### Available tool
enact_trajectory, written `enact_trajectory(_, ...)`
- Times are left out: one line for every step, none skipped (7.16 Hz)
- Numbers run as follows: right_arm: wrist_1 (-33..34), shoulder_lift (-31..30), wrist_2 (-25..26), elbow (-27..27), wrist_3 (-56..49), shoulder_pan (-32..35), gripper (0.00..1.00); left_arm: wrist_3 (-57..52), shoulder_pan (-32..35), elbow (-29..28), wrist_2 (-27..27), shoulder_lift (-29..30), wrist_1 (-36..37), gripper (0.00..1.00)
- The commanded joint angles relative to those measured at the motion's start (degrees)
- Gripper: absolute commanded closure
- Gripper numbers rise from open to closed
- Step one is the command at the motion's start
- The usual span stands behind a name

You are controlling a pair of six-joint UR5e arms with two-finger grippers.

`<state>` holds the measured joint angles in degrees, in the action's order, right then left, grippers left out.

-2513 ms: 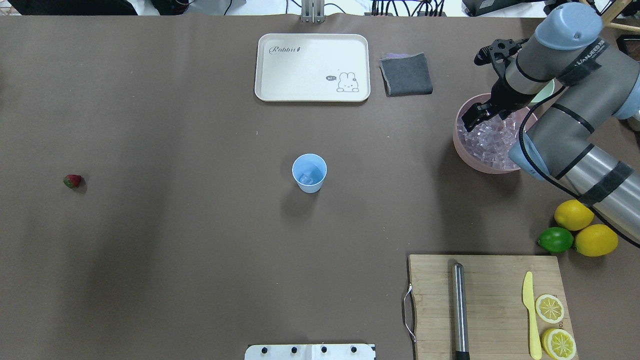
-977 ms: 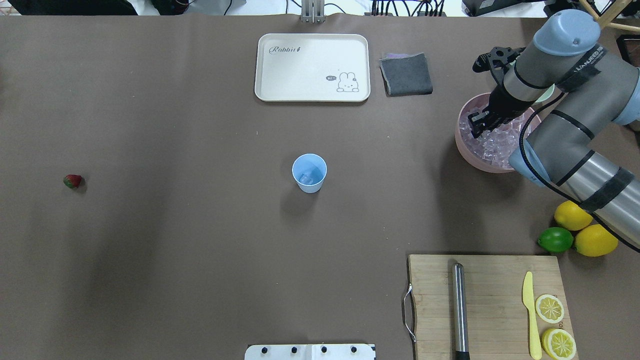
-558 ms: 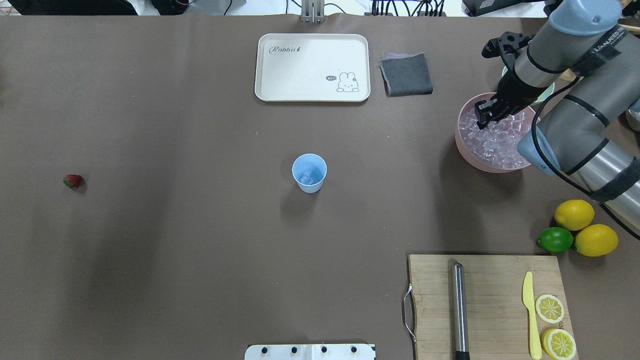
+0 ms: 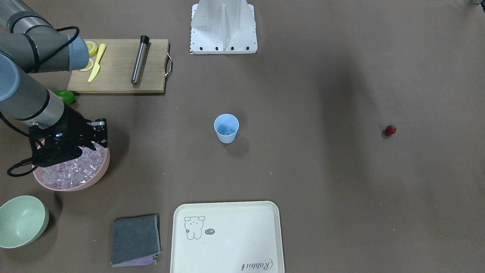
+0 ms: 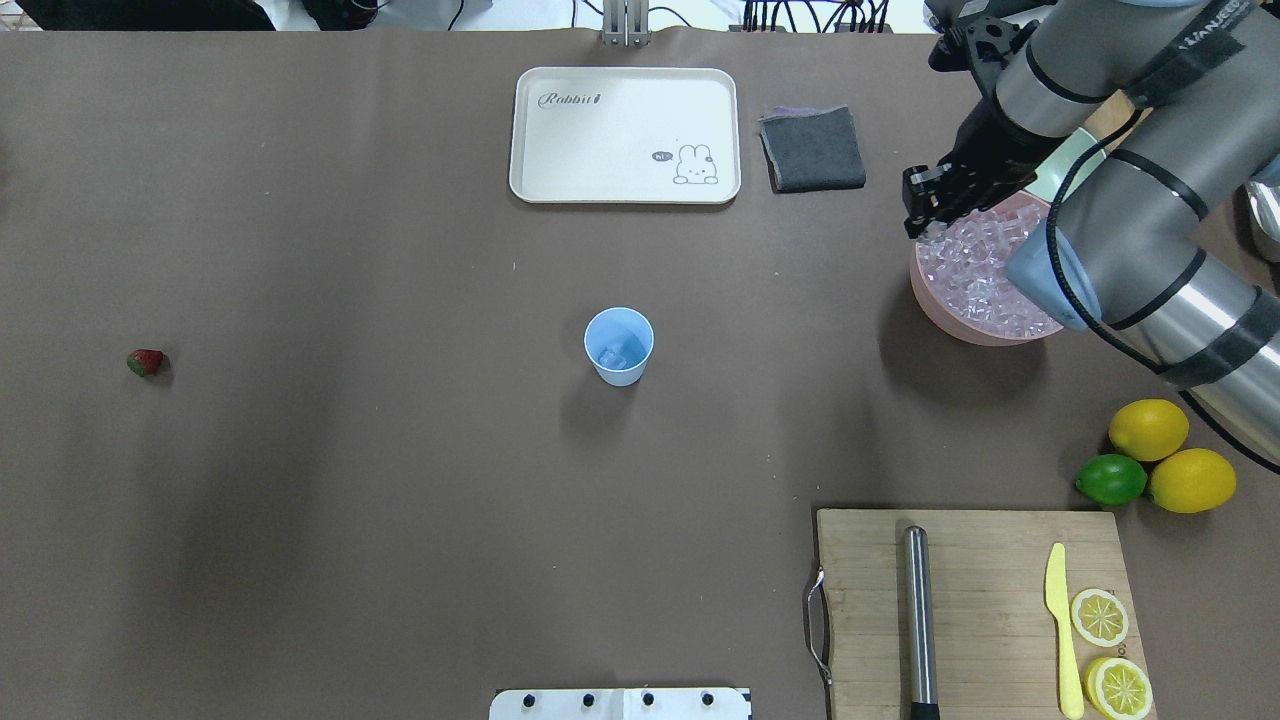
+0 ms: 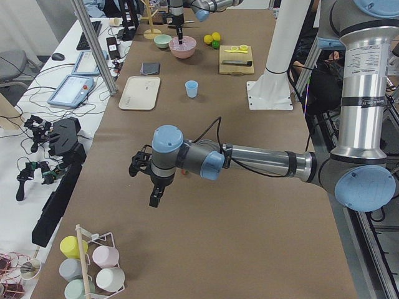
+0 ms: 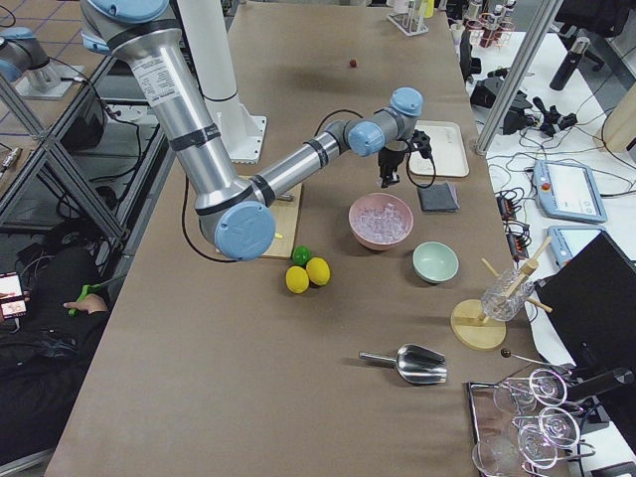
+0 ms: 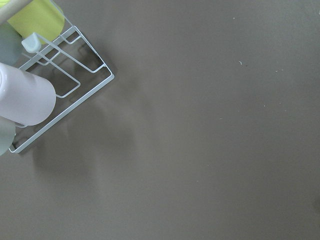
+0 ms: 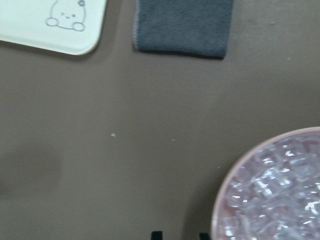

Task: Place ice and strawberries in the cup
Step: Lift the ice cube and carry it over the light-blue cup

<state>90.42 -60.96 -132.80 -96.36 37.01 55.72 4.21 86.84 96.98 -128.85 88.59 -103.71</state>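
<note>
Left gripper (image 6: 154, 199) in left side view only, strawberry (image 5: 146, 362) overhead

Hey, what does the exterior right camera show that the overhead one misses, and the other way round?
Only the exterior right view shows all of the metal scoop and of the wooden stand holding a glass. Only the overhead view looks into the cup, with ice at its bottom, and shows the yellow knife and lemon slices on the cutting board. Both show the right gripper by the pink bowl's rim, the strawberry, the tray, the cloth, the lemons and the lime.
</note>
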Motion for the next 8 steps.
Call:
enact_trajectory(-1.72,5.65,-0.71,-2.15,19.15,-6.90,1.00,-0.25,0.09,-0.29,0.00,-0.61,0.00,0.02)
enact_trajectory(-9.66,6.28,1.30,-2.16,29.16,-11.46,1.00,-0.34,0.09,-0.30,0.00,-0.79,-0.09,0.02)
enact_trajectory(-16.00,6.55,6.36,-1.73,35.87,-15.95,1.00,-0.34,0.09,-0.30,0.00,-1.05,-0.09,0.02)
enact_trajectory(-16.07,8.73,10.85,0.19,36.63,-18.86,1.00,-0.34,0.09,-0.47,0.09,-1.05,-0.09,0.02)
enact_trajectory(-16.41,12.15,13.68,4.30,38.82,-20.46,1.00,-0.34,0.09,-0.65,0.09,-1.05,-0.09,0.02)
enact_trajectory(-16.50,13.83,14.49,6.08,39.19,-21.00,1.00,-0.43,0.09,-0.65,0.00,-1.23,-0.09,0.02)
enact_trajectory(-16.42,14.02,15.02,6.53,39.19,-21.09,1.00,-0.43,0.09,-0.65,0.00,-1.58,-0.09,0.02)
enact_trajectory(-16.50,14.20,15.64,7.15,39.19,-21.09,1.00,-0.43,0.09,-0.65,0.00,-1.58,-0.09,0.02)
